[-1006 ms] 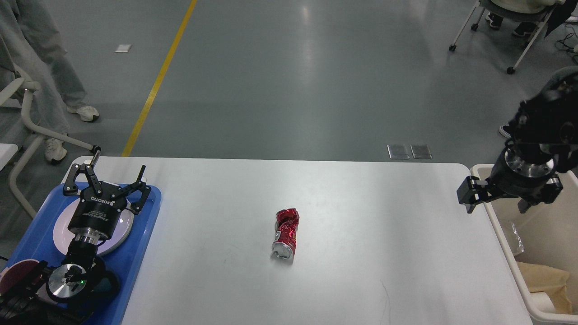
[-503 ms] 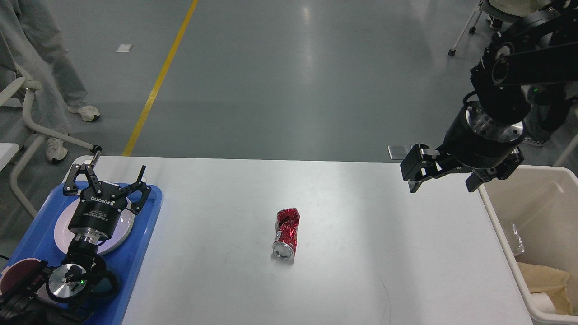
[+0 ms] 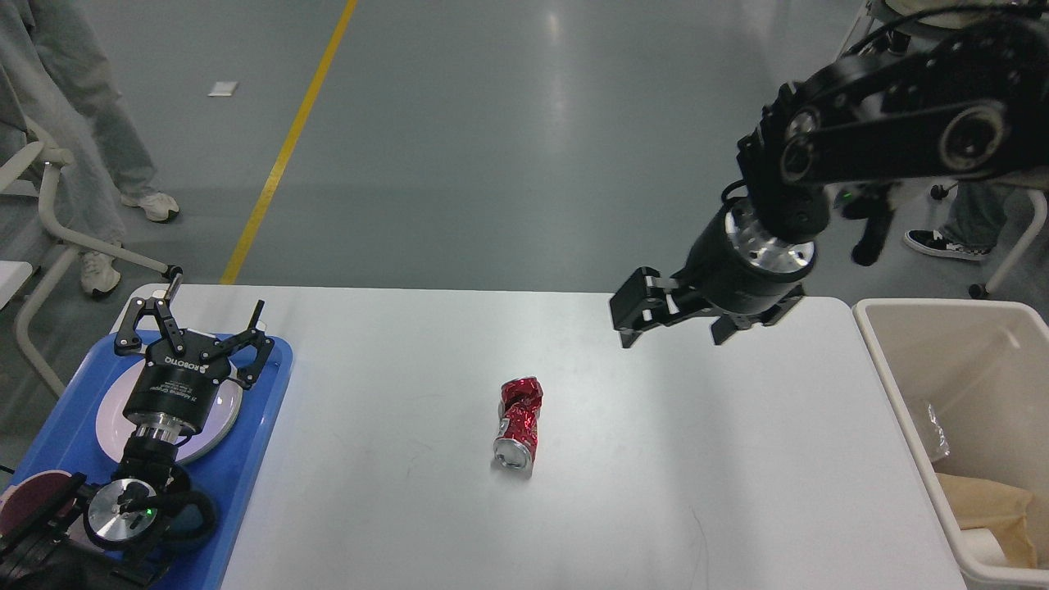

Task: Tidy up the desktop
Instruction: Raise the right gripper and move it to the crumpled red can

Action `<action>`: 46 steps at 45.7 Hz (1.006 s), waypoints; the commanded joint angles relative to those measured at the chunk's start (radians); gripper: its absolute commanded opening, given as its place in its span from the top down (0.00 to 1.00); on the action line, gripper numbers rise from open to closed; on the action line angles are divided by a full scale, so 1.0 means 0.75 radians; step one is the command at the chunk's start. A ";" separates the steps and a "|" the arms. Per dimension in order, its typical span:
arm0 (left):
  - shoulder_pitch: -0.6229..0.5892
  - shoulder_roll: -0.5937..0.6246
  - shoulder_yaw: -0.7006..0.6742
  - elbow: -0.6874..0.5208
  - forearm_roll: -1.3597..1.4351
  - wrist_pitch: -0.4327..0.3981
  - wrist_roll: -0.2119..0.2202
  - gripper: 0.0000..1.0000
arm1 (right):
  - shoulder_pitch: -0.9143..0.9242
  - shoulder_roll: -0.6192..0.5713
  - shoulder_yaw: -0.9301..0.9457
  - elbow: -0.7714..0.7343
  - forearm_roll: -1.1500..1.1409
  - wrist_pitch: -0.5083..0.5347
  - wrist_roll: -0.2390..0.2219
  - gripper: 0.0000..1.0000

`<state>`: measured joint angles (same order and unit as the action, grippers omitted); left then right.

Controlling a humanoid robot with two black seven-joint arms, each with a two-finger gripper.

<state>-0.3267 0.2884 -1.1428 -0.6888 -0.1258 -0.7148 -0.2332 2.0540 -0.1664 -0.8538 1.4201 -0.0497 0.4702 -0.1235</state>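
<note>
The white desktop (image 3: 672, 459) fills the lower view. A crushed red can (image 3: 519, 424) lies on it near the middle. My right gripper (image 3: 674, 328) hangs above the desktop, up and to the right of the can, fingers open and pointing down, empty. My left gripper (image 3: 190, 321) is open and empty over the white plate (image 3: 221, 414) on the blue tray (image 3: 246, 459) at the left edge.
A beige bin (image 3: 910, 410) stands off the right edge of the desktop with paper and plastic inside. A dark red disc (image 3: 29, 496) lies at the tray's near end. A person and chair frame stand at far left, chairs at far right.
My right arm has swung left from over the beige bin to above the desktop, nearer the can. The left arm and the can have not moved.
</note>
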 commanded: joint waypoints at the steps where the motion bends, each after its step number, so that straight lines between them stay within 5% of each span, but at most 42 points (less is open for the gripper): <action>1: 0.000 0.000 0.000 0.000 0.000 0.000 0.000 0.04 | -0.310 0.123 0.163 -0.159 -0.144 -0.246 -0.003 0.00; 14: 0.000 0.000 0.000 0.000 0.000 -0.002 0.000 0.04 | -0.785 0.481 0.179 -0.666 -0.193 -0.298 -0.017 0.00; 19: 0.000 0.000 0.000 0.000 0.000 -0.002 0.000 0.04 | -0.928 0.488 0.204 -0.815 -0.204 -0.328 -0.017 0.00; 36: 0.000 0.000 0.000 0.000 0.000 -0.002 0.000 0.04 | -1.070 0.478 0.326 -0.830 -0.263 -0.463 -0.011 0.02; 40: 0.000 0.000 0.000 0.000 0.000 -0.002 0.000 0.04 | -1.076 0.478 0.335 -0.828 -0.296 -0.471 -0.013 0.11; 46: 0.000 0.000 0.000 0.000 0.000 -0.002 0.000 0.04 | -1.143 0.478 0.331 -0.840 -0.475 -0.520 -0.013 0.12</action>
<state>-0.3267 0.2884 -1.1428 -0.6888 -0.1258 -0.7164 -0.2332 1.2298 0.1917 -0.6052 0.7974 -0.2947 0.1086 -0.1323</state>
